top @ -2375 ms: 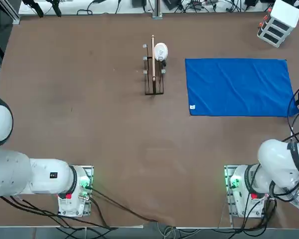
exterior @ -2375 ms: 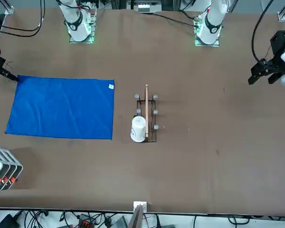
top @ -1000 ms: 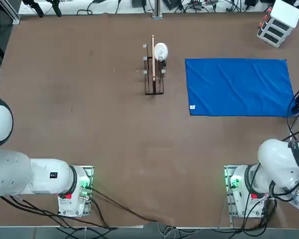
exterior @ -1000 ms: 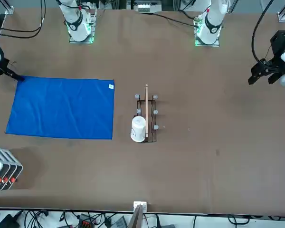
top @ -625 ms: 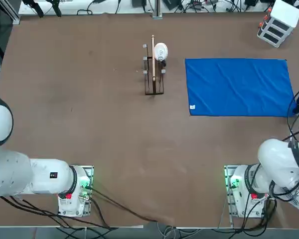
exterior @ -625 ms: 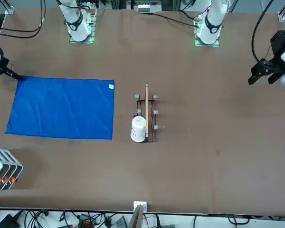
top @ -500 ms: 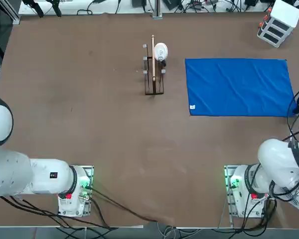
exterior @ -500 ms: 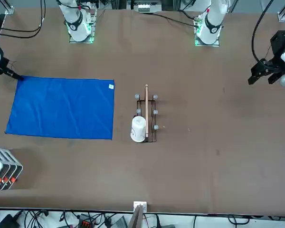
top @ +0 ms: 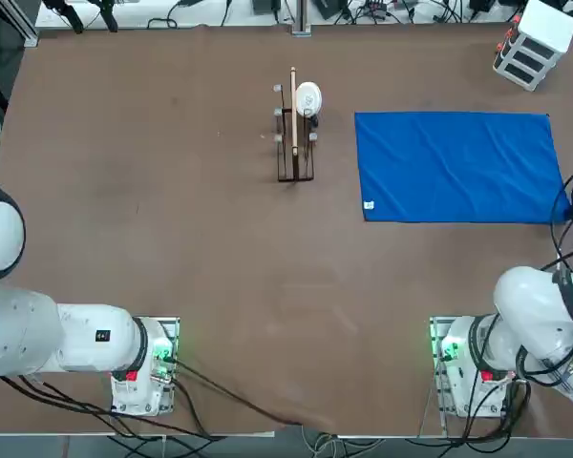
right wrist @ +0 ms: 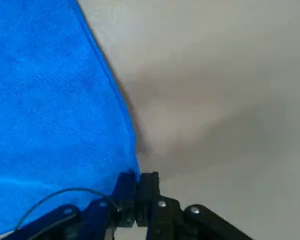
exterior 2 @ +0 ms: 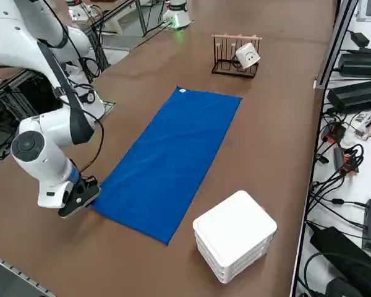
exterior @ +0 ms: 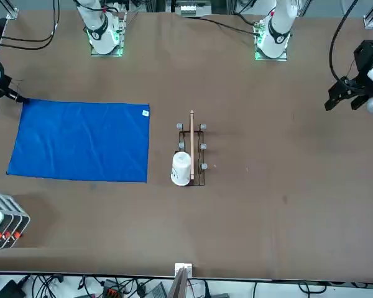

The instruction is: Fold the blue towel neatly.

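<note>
**Corner pinched — the first fold can begin**

The change is at the right gripper (right wrist: 136, 192): a second ago its fingers were parted beside the cloth, and now they are pressed together on the corner of the blue towel (top: 456, 167). In the wrist view the two fingertips are seen meeting with the towel's edge caught between them, and the blue hem runs straight out from the pinch. In the side view the gripper (exterior 2: 80, 197) is seen low at the table (top: 172, 239), right at the towel's near corner.

The towel itself has not been shifted. It is laid flat and spread full as a rectangle, at about two o'clock from the table's centre in the overhead view, lightly wrinkled, with its white tag (top: 369, 204) at the corner nearest the table's middle. The grasped corner is the one at roughly four o'clock of the cloth, at the table's right edge. No part is lifted yet, and no layer is doubled over.

It is judged that the grasp stage is complete and folding proper has not been started — the next move would call for the corner to be raised and carried across towards the tagged end. The pinch is taken very near the hem, so a slip during the lift is the likely risk.

A wire rack (top: 294, 143) with a white cup (top: 307, 97) is stood to the towel's nine o'clock, well apart from it, and a white box (top: 533, 43) is set near its far right corner.
</note>
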Tool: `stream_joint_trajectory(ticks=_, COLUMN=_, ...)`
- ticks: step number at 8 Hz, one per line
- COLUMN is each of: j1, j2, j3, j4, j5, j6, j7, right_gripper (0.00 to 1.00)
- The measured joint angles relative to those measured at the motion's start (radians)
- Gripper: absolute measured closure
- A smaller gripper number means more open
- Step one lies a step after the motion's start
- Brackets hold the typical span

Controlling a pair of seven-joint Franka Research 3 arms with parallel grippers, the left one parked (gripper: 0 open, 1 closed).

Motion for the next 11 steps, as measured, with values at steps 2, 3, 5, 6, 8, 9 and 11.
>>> stream_joint_trajectory(ticks=2, j1=0.003, j2=-0.016, j3=0.016, j4=0.04, j5=0.0, j6=-0.108, j7=-0.006, right_gripper=0.98)
stream_joint_trajectory(ticks=3, j1=0.012, j2=-0.031, j3=0.028, j4=0.058, j5=0.0, j6=-0.152, j7=-0.01, right_gripper=0.98)
stream_joint_trajectory(ticks=5, j1=0.08, j2=-0.087, j3=0.04, j4=0.076, j5=0.0, j6=-0.225, j7=-0.012, right_gripper=0.98)
stream_joint_trajectory(ticks=6, j1=0.133, j2=-0.129, j3=0.042, j4=0.078, j5=0.0, j6=-0.266, j7=-0.012, right_gripper=0.98)
stream_joint_trajectory(ticks=8, j1=0.243, j2=-0.209, j3=0.045, j4=0.079, j5=0.0, j6=-0.362, j7=0.001, right_gripper=0.98)
stream_joint_trajectory(ticks=9, j1=0.297, j2=-0.241, j3=0.046, j4=0.078, j5=0.0, j6=-0.409, j7=0.011, right_gripper=0.98)
stream_joint_trajectory(ticks=11, j1=0.405, j2=-0.277, j3=0.048, j4=0.077, j5=0.001, j6=-0.488, j7=0.033, right_gripper=0.98)
